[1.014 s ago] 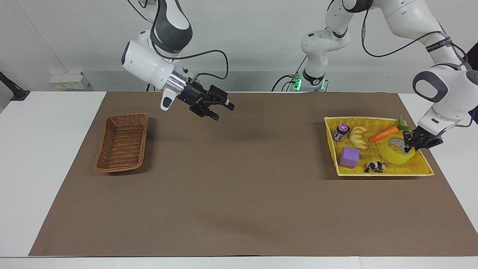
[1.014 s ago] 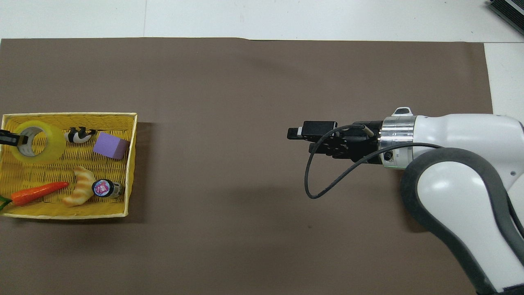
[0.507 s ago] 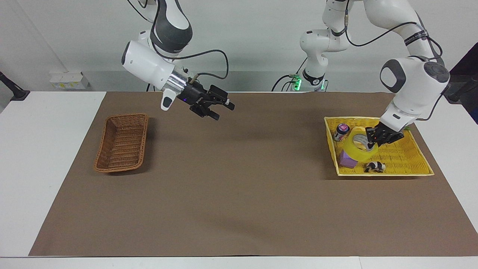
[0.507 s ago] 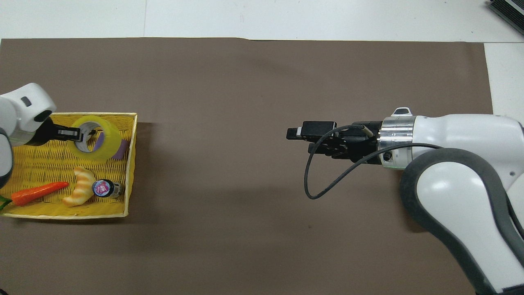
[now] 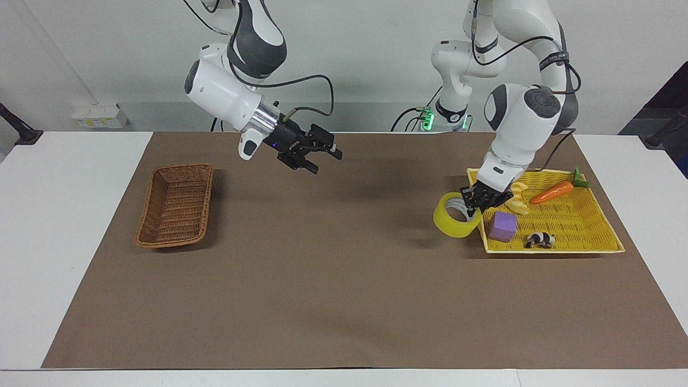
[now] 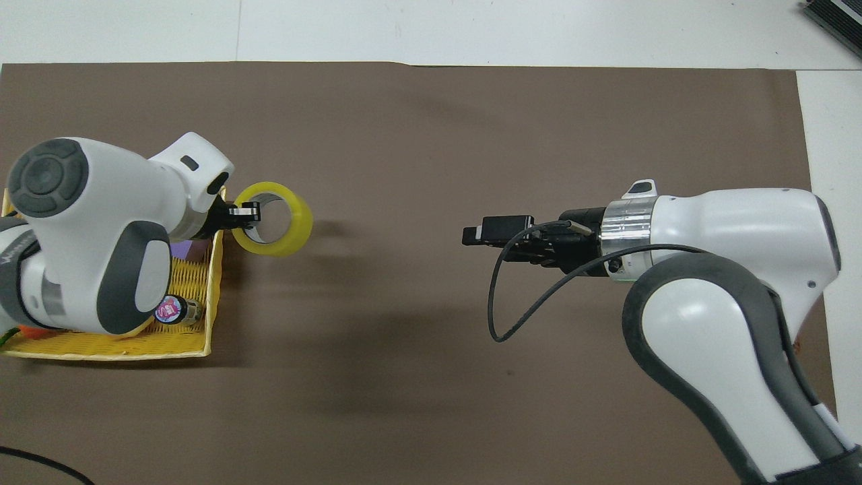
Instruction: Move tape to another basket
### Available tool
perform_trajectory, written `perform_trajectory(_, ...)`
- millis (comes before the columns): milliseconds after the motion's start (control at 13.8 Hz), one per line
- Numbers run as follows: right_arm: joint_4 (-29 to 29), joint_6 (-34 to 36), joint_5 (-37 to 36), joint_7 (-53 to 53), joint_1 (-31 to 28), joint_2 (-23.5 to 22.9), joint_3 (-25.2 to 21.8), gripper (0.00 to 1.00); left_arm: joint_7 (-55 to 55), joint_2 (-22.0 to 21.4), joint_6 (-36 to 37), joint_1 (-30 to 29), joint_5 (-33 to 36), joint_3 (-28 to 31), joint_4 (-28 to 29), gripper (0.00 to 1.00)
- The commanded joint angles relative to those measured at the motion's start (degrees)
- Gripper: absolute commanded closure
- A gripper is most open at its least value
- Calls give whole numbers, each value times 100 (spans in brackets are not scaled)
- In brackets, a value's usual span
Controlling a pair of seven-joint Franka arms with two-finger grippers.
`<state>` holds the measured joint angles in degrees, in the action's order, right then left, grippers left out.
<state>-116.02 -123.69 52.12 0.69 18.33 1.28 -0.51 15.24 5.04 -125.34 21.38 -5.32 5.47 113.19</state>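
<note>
My left gripper (image 5: 474, 204) is shut on the wall of the yellow tape (image 5: 449, 221) and holds the roll in the air, over the brown mat just outside the yellow basket's (image 5: 586, 246) edge. In the overhead view the tape (image 6: 286, 232) hangs from the left gripper (image 6: 246, 214) beside the yellow basket (image 6: 135, 350). The brown wicker basket (image 5: 174, 207) stands empty at the right arm's end of the table; the overhead view does not show it. My right gripper (image 5: 322, 159) hovers open over the mat between the two baskets, and also shows in the overhead view (image 6: 481, 234).
The yellow basket holds a carrot (image 5: 553, 192), a croissant (image 5: 520, 199), a purple block (image 5: 503, 226) and a black-and-white figurine (image 5: 540, 239). A small jar (image 6: 172, 311) shows in the overhead view. A brown mat (image 5: 344, 279) covers the table.
My left gripper lifted the tape out of the yellow basket and carried it toward the right arm's end, past the basket's edge. The right gripper shifted slightly.
</note>
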Motion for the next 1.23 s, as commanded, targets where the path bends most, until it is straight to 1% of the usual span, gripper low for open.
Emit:
perform_trajectory(0,-8,-128,-202,19,197,-189,16,0,880,-100,-350,602,-119,121,143,100)
perform_trajectory(217,-8,-234,-307,1,381,-347,16,0,1742,-109,-683,1112,-145,112,142,100)
perform_trajectory(290,-60,-547,-290,36,582,-400,16,0,2041,-109,-745,1261,-145,121,125,100)
perform_trajectory(362,-130,-1046,-220,45,758,-479,16,0,2331,-109,-789,1393,-154,121,107,100)
perform_trajectory(435,-149,-1252,-194,28,795,-515,16,0,2639,-109,-825,1560,-154,121,90,100)
perform_trajectory(652,-122,-1586,-62,-51,926,-717,43,0,3211,-135,-816,1973,-163,121,81,100)
perform_trajectory(797,-18,-1763,-62,-95,936,-892,43,0,3476,-161,-807,2132,-163,121,72,100)
perform_trajectory(870,9,-1763,-62,-148,918,-911,43,1,3555,-161,-781,2185,-163,112,46,100)
perform_trajectory(942,9,-1763,-62,-183,927,-911,34,28,3651,-153,-790,2221,-163,112,28,100)
perform_trajectory(1014,9,-1763,-62,-183,918,-911,34,79,3679,-144,-790,2238,-163,112,-15,100)
perform_trajectory(1159,79,-1763,-62,-183,874,-937,42,97,3687,-118,-781,2291,-171,112,-77,100)
